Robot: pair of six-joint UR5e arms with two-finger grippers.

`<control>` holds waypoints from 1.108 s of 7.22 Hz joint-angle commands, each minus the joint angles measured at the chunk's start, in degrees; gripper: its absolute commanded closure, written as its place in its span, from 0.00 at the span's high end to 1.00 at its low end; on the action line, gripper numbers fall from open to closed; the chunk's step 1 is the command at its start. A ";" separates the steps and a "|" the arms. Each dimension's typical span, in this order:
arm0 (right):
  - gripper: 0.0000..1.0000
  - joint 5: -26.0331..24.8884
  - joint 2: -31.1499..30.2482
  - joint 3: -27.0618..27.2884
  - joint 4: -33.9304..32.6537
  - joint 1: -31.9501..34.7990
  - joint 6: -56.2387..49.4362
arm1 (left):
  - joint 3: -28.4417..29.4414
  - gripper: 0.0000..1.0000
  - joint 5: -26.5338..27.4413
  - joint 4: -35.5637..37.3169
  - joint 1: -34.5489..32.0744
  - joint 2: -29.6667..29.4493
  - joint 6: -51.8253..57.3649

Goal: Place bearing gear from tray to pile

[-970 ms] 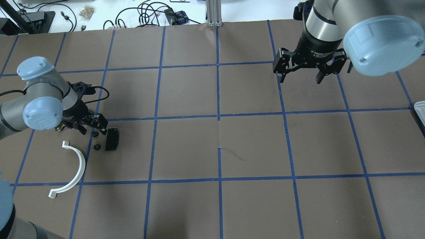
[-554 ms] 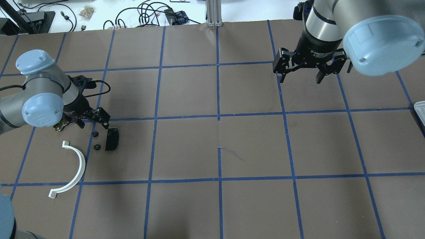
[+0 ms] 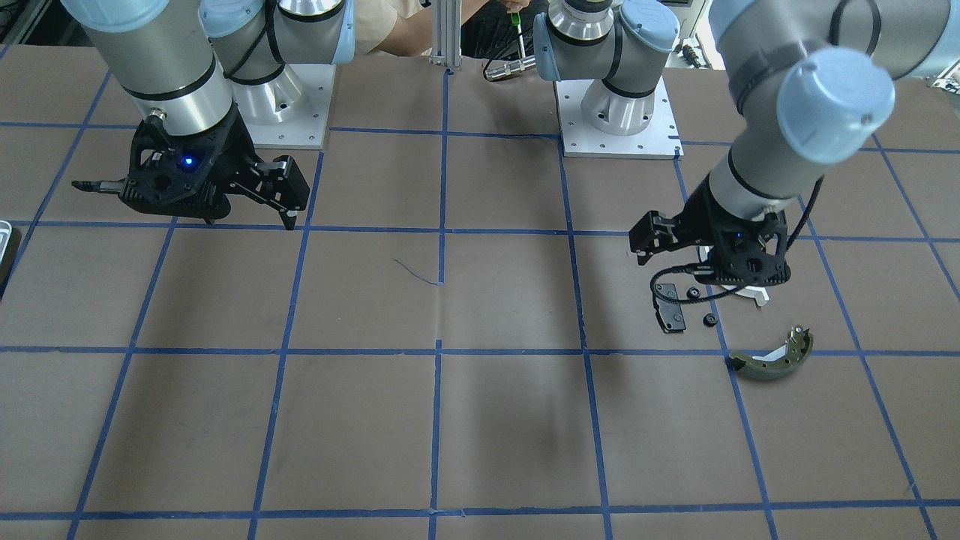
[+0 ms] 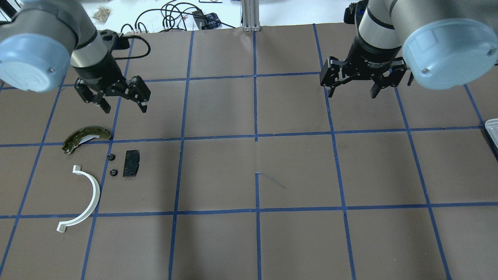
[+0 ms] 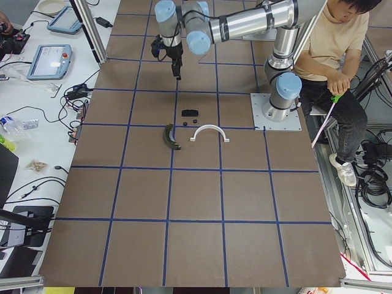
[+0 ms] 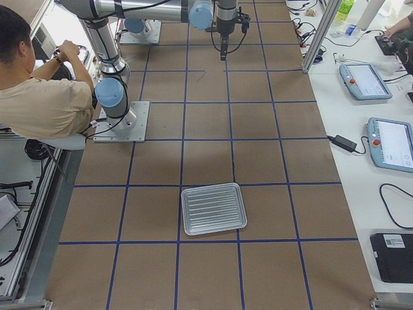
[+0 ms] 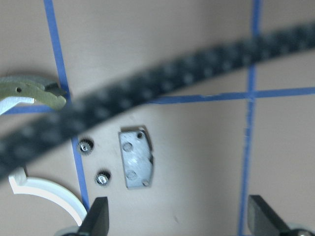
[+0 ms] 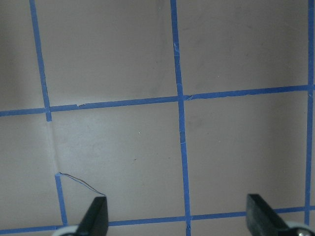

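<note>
The pile lies at the left: two tiny black gears (image 4: 111,157) (image 4: 113,172), a black plate (image 4: 131,163), an olive brake shoe (image 4: 86,137) and a white half-ring (image 4: 83,198). My left gripper (image 4: 123,107) is open and empty, raised beyond the pile on its far side. Its wrist view looks down on the gears (image 7: 86,146), the plate (image 7: 135,160) and the shoe (image 7: 29,91). My right gripper (image 4: 352,93) is open and empty over bare mat at the far right. The tray (image 6: 213,208) looks empty; only its corner (image 4: 492,130) shows overhead.
A black cable (image 7: 162,86) crosses the left wrist view. Cables and clutter lie beyond the mat's far edge (image 4: 175,17). An operator (image 5: 334,55) sits behind the robot bases. The mat has a blue tape grid.
My left gripper has risen and moved away from the pile toward the far side, still open, uncovering the brake shoe. The right arm has not moved.
</note>
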 commanded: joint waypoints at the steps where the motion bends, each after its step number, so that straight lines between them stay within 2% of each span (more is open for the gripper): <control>1: 1.00 0.06 -0.01 0.00 0.00 0.00 0.00 | 5.61 1.00 0.13 -4.72 -7.00 2.85 -6.07; 3: 1.00 -0.03 0.08 0.00 0.00 0.00 0.00 | 3.17 1.00 -0.83 -4.64 -6.58 3.65 -5.28; 6: 1.00 0.06 0.08 0.00 0.00 0.00 0.00 | 2.89 1.00 -0.92 -4.46 -4.75 3.92 3.64; 8: 1.00 -0.03 0.08 0.00 -0.09 0.00 0.00 | 2.80 1.00 -1.01 -4.55 -4.12 4.35 -0.07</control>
